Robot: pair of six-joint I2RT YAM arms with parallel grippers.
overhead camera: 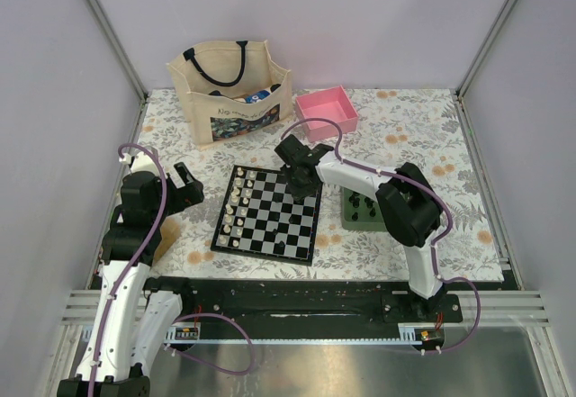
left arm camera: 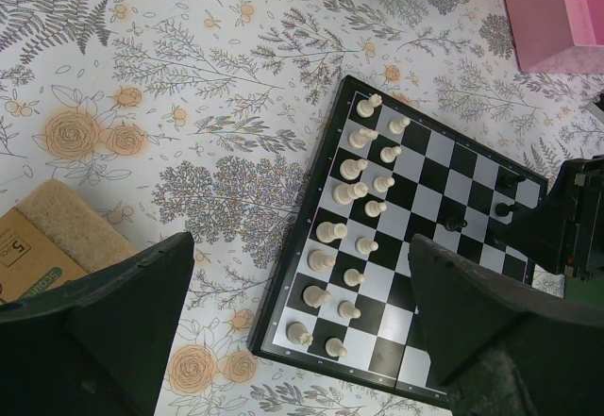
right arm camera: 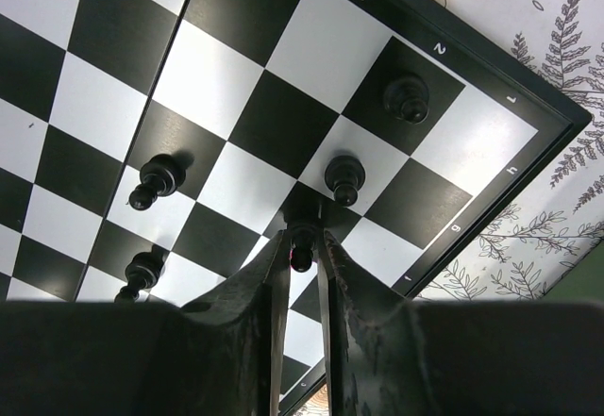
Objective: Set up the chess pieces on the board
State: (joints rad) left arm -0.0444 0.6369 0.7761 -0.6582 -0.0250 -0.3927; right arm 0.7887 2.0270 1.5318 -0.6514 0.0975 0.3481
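Observation:
The board point(overhead camera: 266, 255) lies mid-table with cream-white chessmen point(overhead camera: 238, 206) in two rows along its left side. My right gripper point(overhead camera: 300, 184) is low over the board's far right part, shut on a black pawn point(right arm camera: 301, 251) just over a dark square near the rim. Other black chess pieces point(right arm camera: 345, 178) point(right arm camera: 406, 97) point(right arm camera: 156, 180) stand on squares point(right arm camera: 226, 76) close by. More black pieces point(overhead camera: 364, 203) stand in the green tray. My left gripper point(overhead camera: 184, 185) is open and empty, above the tablecloth left of the board point(left arm camera: 429, 166).
The green tray point(overhead camera: 349, 220) sits right of the board, under the right arm. A pink box point(overhead camera: 326, 109) and a canvas tote bag point(overhead camera: 229, 91) stand at the back. A cardboard piece with a sponge point(left arm camera: 57, 237) lies at the left.

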